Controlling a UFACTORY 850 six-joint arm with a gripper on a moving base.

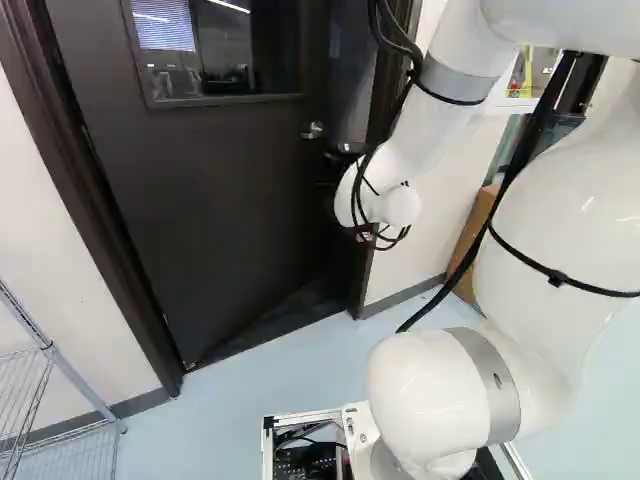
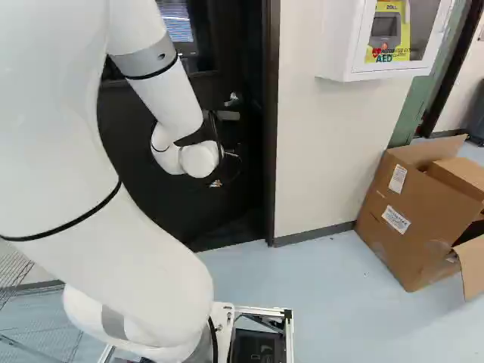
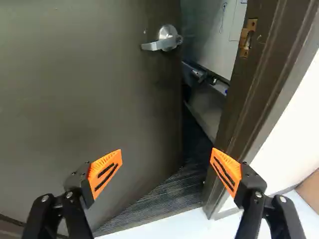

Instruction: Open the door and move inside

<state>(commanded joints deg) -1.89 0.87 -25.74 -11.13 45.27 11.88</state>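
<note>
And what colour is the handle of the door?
Silver-grey handle, best seen in wrist view.

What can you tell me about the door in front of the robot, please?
The door is flat, smooth and dark brown, perhaps painted metal or wood. It has a window in its upper part and a silvery lever handle. It stands ajar, swung away from the robot, leaving a gap to the door frame on the handle side. The open gripper is clear of the handle; whether it touches the door elsewhere, I cannot tell.

Cardboard box [image 2: 412,219] near white AED cabinet [image 2: 344,45].
</note>
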